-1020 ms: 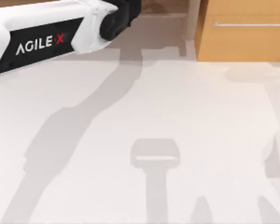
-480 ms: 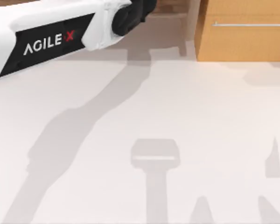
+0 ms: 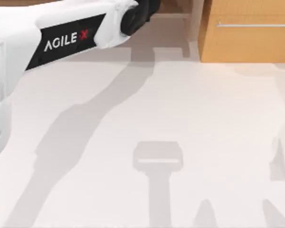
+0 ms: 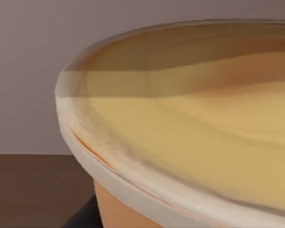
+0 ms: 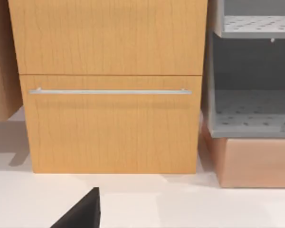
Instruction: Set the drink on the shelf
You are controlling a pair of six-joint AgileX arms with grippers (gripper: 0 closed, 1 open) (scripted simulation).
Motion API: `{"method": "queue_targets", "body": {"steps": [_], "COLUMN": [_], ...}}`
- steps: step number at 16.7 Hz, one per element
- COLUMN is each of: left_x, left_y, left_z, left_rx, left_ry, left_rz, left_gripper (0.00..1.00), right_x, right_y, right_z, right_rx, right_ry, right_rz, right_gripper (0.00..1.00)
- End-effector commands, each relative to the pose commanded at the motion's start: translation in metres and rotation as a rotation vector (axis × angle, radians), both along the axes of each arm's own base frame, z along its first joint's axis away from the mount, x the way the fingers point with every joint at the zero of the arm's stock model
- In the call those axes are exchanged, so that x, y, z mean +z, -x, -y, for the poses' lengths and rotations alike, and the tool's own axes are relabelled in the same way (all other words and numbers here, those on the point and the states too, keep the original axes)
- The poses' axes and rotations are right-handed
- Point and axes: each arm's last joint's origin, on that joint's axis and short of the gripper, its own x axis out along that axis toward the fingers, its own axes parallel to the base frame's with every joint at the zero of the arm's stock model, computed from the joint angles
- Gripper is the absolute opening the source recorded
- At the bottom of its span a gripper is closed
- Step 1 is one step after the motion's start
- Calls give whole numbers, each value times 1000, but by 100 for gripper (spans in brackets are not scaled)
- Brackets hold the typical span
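While my left arm [image 3: 66,33] is reaching across the table's [image 3: 180,109] far left edge toward the shelf [image 3: 173,9], the left wrist view is showing the drink, an orange cup [image 4: 118,209] with a pale rim and creamy top [image 4: 204,137], very close under the camera, with a dark wooden board [image 4: 33,190] and grey back wall behind it. Judging by that closeness, the left arm is carrying the cup, though I cannot tell how its fingers are set. Tilting is the risk: a wrist dipping would be spilling the drink, and a low approach would be knocking the cup's base against the board's lip. Further right, the orange-wood cabinet [image 3: 249,33] is standing clear, and my right arm's dark finger tip [image 5: 83,211] is idling near the table's right edge, facing it; its state I cannot tell.
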Motion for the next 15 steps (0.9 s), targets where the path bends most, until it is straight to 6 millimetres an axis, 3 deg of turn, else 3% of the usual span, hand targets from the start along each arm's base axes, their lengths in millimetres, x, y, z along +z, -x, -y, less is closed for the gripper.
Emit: {"method": "queue_targets", "body": {"steps": [2, 6, 15], "left_x": [-9, -9, -9], "left_y": [-7, -7, -7], "left_z": [1, 1, 1], "left_rx": [-2, -2, -2], "left_ry": [-8, -9, -9], "left_rz": [-9, -9, -9], "left_gripper": [0, 0, 68], "right_x": [0, 0, 0], "right_y": [0, 0, 0], "right_z": [0, 0, 0], "right_rx": [0, 0, 0], "right_ry": [0, 0, 0], "right_rz": [0, 0, 0], "right_gripper": [100, 100, 100]}}
